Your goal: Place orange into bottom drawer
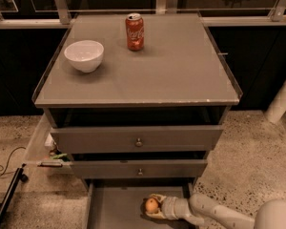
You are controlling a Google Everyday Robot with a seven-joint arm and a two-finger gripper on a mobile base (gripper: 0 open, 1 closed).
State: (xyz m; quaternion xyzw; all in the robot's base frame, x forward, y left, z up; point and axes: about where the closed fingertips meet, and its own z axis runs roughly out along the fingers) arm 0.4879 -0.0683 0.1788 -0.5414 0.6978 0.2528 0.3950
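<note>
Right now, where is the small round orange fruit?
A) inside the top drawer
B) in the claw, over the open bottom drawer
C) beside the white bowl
B: the claw holds the small round orange fruit low over the pulled-out flat grey bottom drawer.

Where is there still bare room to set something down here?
The bottom drawer is bare on its left half, between its left wall and the orange in the gripper; its right side is crowded by the arm. The cabinet top is free right of the Coca-Cola can and before the white bowl.
</note>
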